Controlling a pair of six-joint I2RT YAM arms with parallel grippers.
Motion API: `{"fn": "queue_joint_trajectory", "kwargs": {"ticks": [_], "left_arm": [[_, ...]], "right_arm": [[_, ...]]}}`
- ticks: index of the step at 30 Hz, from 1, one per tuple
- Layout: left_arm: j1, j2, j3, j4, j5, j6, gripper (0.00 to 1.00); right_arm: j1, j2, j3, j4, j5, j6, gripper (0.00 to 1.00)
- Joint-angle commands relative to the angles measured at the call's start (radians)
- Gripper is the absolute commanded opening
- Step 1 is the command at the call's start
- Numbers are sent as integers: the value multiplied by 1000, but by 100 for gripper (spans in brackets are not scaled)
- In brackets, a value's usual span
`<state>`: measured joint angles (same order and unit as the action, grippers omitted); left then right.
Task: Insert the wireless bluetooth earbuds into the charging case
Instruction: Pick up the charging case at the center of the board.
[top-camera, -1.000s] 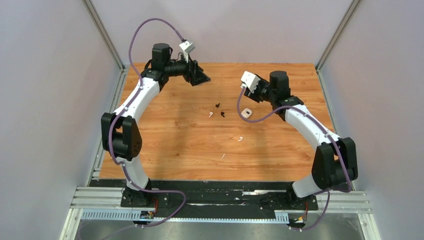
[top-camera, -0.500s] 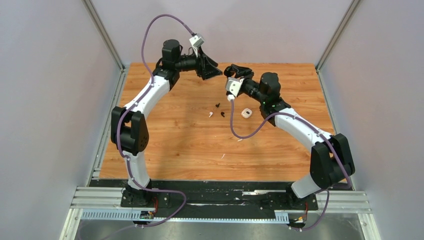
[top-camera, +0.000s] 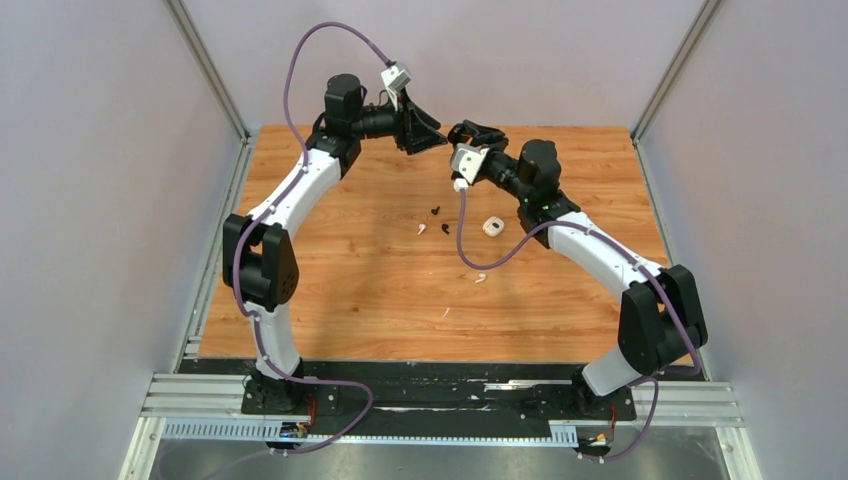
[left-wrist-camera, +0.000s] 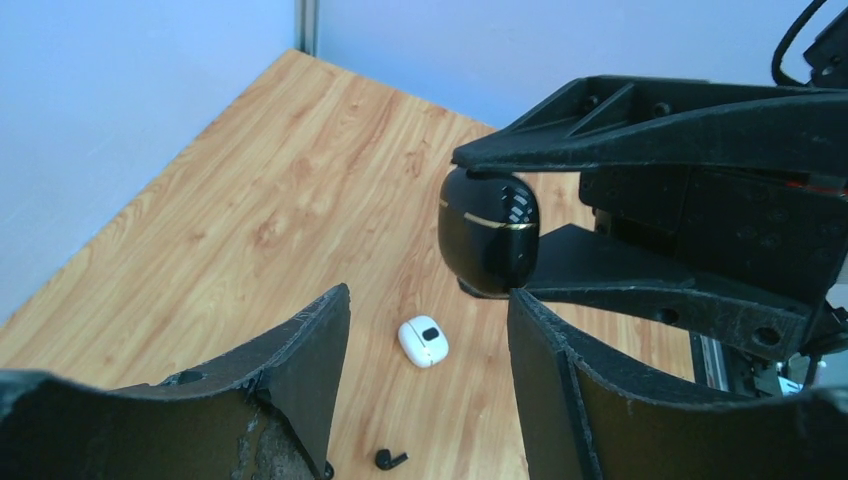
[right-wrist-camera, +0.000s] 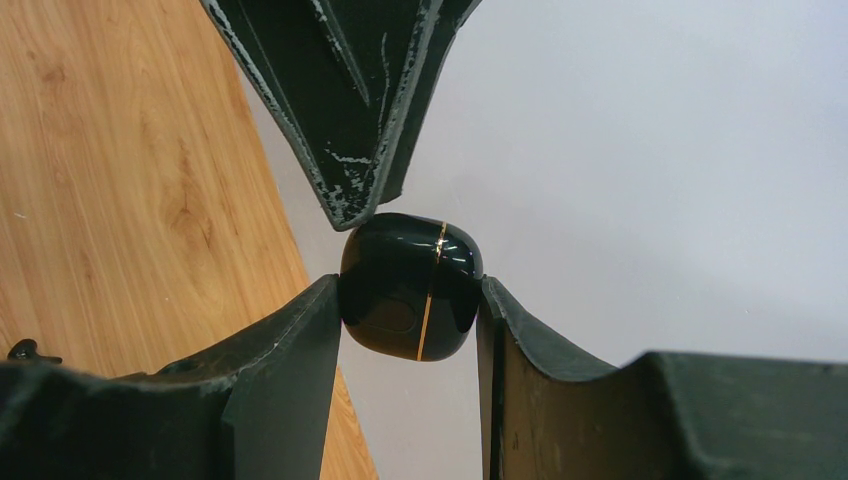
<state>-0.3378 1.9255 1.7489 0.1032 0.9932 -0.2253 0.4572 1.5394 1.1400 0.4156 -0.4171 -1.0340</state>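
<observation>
Surface (top-camera: 330, 290): wood-grain.
Right tool (right-wrist-camera: 408, 290): pinching closed black charging case (left-wrist-camera: 488, 232) aloft, 12 o'clock.
Left tool (left-wrist-camera: 428, 303): spread, tips at case.
Risk: off-centre closing may twist case loose and drop it.
White case (left-wrist-camera: 423, 341), black earbuds (top-camera: 436, 211), white earbuds (top-camera: 421, 229): loose mid-surface; a falling case could scatter them.

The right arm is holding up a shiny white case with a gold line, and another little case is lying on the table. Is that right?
Not quite. The glossy rounded case with the gold line in the right arm's fingers is black, not white, as the right wrist view shows. Another little case, white plastic, does lie on the wooden table.
</observation>
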Motion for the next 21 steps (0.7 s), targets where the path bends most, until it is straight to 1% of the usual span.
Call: {"fn": "queue_joint_trajectory", "kwargs": {"ticks": [1, 3, 4, 5, 7, 11, 15, 21], "left_arm": [[-27, -1, 75, 33, 24, 24, 66], [-31, 3, 80, 41, 56, 30, 66], [-32, 4, 81, 50, 76, 33, 68], [-33, 7, 84, 49, 83, 36, 70], [-34, 14, 100, 29, 86, 46, 71], [-37, 27, 112, -5, 37, 48, 63], [-44, 41, 121, -21, 19, 59, 58], [-61, 67, 153, -44, -5, 72, 55]], "right_arm": [[12, 6, 42, 29, -7, 35, 1], [12, 12, 47, 20, 8, 47, 2], [12, 13, 51, 18, 17, 57, 1], [11, 14, 53, 17, 25, 69, 1], [12, 13, 51, 19, 28, 81, 1], [13, 13, 52, 40, 21, 92, 1], [14, 11, 52, 55, 22, 101, 2], [14, 13, 50, 78, 20, 108, 3]]}}
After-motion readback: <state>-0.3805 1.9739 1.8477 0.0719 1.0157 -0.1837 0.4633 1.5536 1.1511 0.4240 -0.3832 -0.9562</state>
